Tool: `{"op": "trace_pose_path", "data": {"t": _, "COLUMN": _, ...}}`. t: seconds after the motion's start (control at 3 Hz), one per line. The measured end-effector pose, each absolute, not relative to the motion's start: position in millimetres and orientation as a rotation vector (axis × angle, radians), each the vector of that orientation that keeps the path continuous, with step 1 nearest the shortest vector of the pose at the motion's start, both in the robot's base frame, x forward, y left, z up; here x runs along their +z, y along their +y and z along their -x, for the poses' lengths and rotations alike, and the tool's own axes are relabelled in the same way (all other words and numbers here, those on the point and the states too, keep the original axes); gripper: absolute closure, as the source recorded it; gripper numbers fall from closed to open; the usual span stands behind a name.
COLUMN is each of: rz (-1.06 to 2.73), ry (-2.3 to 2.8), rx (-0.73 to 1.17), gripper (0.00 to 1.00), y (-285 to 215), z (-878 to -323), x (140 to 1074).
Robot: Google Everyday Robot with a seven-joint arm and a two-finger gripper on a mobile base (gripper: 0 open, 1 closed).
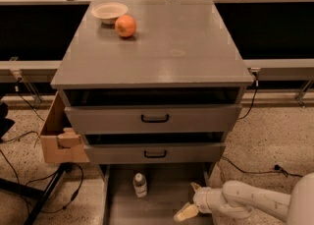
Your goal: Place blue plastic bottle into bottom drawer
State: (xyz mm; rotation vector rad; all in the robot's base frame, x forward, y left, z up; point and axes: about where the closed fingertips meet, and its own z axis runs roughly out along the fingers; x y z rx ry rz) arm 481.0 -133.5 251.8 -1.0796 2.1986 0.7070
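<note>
The blue plastic bottle (140,184), small and clear with a white cap and label, stands upright on the floor of the bottom drawer (162,204), which is pulled out below the two upper drawers. My gripper (189,201) is to the right of the bottle, over the drawer's right side, well apart from it. Its fingers are spread open and hold nothing. My white arm (255,202) reaches in from the lower right.
The grey cabinet's top (157,42) carries an orange fruit (125,25) and a white bowl (109,11). A cardboard box (59,138) stands beside the cabinet's left side. Cables (255,170) lie on the speckled floor on both sides.
</note>
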Motion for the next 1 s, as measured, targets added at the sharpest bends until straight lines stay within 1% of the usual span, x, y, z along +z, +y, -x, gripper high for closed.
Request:
{"op": "trace_pose_path", "data": {"t": 0.33, "rz": 1.137, "ry": 2.276, "rx": 0.606, "gripper": 0.00, "y": -149, "z": -430, "x": 301}}
{"op": "trace_pose_path", "data": {"t": 0.67, "rz": 1.145, "ry": 2.279, "rx": 0.590, "gripper": 0.00, "y": -151, "z": -433, "x": 303}}
{"op": "trace_pose_path", "data": {"t": 1.0, "rz": 1.244, "ry": 2.324, "rx": 0.459, "gripper": 0.00, "y": -161, "z": -437, "x": 321}}
